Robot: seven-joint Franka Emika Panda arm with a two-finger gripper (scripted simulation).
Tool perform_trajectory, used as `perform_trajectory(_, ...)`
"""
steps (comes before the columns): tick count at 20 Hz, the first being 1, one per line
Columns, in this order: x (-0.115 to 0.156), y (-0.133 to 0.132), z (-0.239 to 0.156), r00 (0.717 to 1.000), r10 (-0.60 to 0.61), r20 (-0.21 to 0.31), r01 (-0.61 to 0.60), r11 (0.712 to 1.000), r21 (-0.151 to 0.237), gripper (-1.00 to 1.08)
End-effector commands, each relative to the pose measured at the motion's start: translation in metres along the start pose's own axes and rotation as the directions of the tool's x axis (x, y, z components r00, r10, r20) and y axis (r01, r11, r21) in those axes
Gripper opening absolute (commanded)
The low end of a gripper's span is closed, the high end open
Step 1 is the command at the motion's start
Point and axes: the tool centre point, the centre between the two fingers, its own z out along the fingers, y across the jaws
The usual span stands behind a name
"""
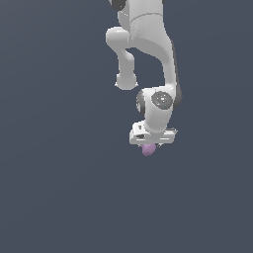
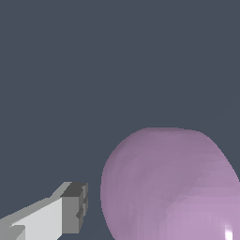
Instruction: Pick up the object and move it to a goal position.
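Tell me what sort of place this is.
Most likely a bare simulated test scene, not a real room: a flat, featureless dark grey-blue ground, a smooth white robot arm, and one purple-pink lump under its gripper. No furniture or walls show.

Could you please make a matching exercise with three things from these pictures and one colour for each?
Things:
1. object
2. arm
3. fingertip pad

Colours:
A. white
B. grey
C. light purple-pink

Pairs: 1-C, 2-A, 3-B
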Motion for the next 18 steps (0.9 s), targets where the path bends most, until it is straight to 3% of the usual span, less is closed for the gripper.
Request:
perform_trajectory(1, 0.0008, -0.0001, 0.0010, 1.000, 0.000, -0.002, 0.000, 1.000, 0.000, -1.00)
perform_trajectory(18, 0.0092, -0.0023, -0.0033, 1.000, 0.000, -0.003, 0.000, 1.000, 0.000, -1.00)
